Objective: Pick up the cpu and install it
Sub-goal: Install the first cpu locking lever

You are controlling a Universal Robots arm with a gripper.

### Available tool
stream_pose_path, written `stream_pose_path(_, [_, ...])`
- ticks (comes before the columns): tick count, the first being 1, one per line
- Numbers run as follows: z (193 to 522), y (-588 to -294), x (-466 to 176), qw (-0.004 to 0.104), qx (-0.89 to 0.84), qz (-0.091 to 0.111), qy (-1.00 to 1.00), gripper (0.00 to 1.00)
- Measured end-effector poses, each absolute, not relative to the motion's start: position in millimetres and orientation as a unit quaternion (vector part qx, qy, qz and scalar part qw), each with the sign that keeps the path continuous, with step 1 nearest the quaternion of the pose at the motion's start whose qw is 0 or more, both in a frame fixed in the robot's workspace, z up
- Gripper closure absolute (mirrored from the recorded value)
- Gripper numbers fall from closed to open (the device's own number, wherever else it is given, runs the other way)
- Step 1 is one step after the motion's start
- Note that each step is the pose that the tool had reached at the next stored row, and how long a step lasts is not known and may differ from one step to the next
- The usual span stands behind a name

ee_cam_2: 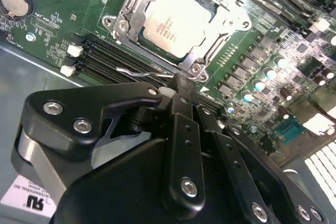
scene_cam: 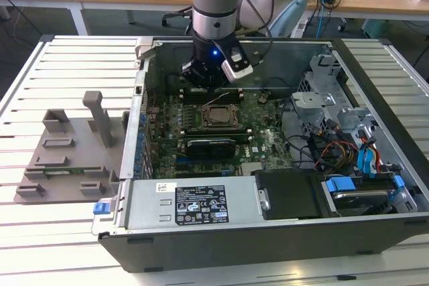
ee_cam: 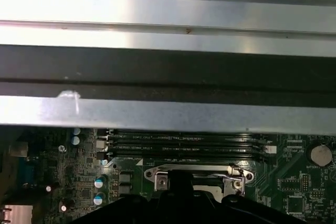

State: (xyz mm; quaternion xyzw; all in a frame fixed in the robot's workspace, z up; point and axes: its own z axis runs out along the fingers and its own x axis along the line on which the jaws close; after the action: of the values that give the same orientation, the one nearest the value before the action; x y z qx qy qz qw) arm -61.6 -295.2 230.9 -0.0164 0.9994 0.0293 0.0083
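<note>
White slatted desk [scene_cam: 60, 65] carrying open computer case [scene_cam: 268, 232]. cpu [ee_cam_2: 176, 22] seated flat in socket [ee_cam_2: 207, 51], just ahead of gripper [ee_cam_2: 181, 85]; fingers together, empty, tip at socket's edge.

Cpu [ee_cam_2: 170, 27] – shiny silver-grey top, dark print. Socket frame [ee_cam_2: 126, 19] around it silver. Motherboard [ee_cam_2: 58, 17] green, black memory slots [ee_cam_2: 105, 59] at cpu's 7 o'clock. Gripper [ee_cam_2: 181, 85] black, silver screws. Tray [scene_cam: 67, 159] plain grey. Case [scene_cam: 268, 236] dark grey – blue clips [scene_cam: 338, 184] inside.
</note>
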Motion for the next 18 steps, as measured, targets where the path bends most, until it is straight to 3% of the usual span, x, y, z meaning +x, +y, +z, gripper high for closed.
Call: stream_pose_path(18, [217.6, -285.4, -45.8, 0.008, -0.022, 0.029, 0.999, 0.89])
